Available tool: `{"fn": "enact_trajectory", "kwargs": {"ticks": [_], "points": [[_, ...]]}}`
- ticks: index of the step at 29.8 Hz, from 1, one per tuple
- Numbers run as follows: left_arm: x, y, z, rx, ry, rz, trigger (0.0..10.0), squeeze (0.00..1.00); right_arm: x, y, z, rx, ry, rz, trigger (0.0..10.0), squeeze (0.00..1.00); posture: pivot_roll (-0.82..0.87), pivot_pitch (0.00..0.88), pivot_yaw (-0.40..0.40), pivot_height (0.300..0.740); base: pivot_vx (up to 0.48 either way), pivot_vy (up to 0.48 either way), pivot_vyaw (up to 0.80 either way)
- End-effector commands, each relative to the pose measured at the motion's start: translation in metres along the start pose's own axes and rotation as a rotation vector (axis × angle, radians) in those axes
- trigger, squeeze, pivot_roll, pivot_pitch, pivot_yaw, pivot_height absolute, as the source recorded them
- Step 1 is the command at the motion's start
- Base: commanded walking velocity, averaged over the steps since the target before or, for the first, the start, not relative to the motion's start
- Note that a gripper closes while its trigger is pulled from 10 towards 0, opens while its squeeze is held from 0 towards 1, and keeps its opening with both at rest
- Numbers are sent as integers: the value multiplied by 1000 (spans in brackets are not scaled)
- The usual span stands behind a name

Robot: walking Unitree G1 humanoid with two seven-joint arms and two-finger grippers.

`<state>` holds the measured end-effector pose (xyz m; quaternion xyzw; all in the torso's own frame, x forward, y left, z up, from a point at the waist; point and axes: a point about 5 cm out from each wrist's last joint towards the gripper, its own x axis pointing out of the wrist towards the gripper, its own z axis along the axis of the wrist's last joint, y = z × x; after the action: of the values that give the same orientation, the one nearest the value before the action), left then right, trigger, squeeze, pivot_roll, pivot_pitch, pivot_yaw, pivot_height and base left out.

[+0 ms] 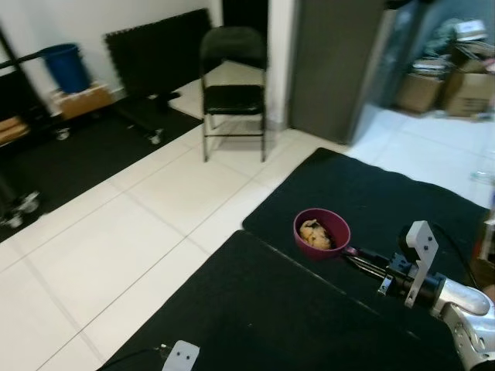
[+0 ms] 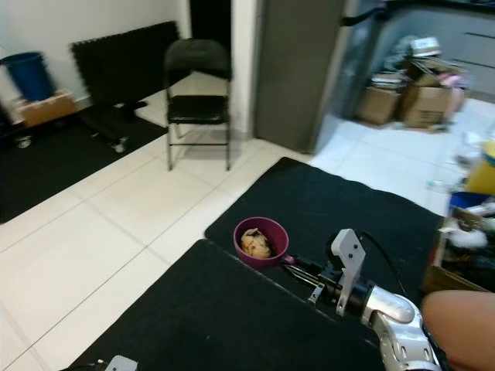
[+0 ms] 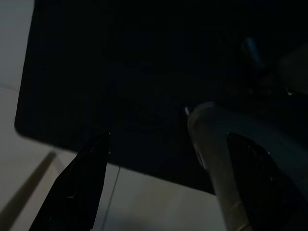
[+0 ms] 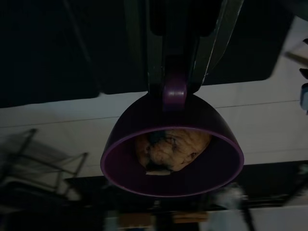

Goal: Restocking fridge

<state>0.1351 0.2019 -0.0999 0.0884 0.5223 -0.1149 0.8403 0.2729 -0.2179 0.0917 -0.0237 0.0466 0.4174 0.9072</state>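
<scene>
A purple bowl (image 1: 322, 233) with a short handle holds a lump of brown food (image 1: 315, 235). My right gripper (image 1: 354, 253) is shut on that handle and carries the bowl in the air above the black floor mats. The right wrist view looks into the bowl (image 4: 171, 159) from behind the handle (image 4: 174, 94), with the food (image 4: 172, 150) inside. My left gripper (image 3: 163, 178) hangs low over a black mat, its fingers (image 3: 79, 187) spread apart and nothing between them. A tall grey fridge (image 1: 334, 66) stands ahead, its side facing me.
A black folding chair (image 1: 232, 86) stands on white tile ahead to the left. Black mats (image 1: 371, 201) cover the floor below me. Cardboard boxes (image 1: 452, 85) pile up at the far right. A blue bin (image 1: 66, 66) and racks stand at the far left.
</scene>
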Motion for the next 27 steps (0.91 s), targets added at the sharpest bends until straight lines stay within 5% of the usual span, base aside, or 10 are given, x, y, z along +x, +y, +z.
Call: {"fn": "enact_trajectory", "kwargs": {"ticks": [1,27], "points": [[-1,-3,-6,-5,19,-12,10000,0,0,-1,1,-11,-12,-12,10000,0,43,0,2,740,0,0,-475],[3,-13,2,25,9,-53,10000,0,7,-7,5,-20,-46,-60,10000,0,39,0,7,740,337,0,-59]]}}
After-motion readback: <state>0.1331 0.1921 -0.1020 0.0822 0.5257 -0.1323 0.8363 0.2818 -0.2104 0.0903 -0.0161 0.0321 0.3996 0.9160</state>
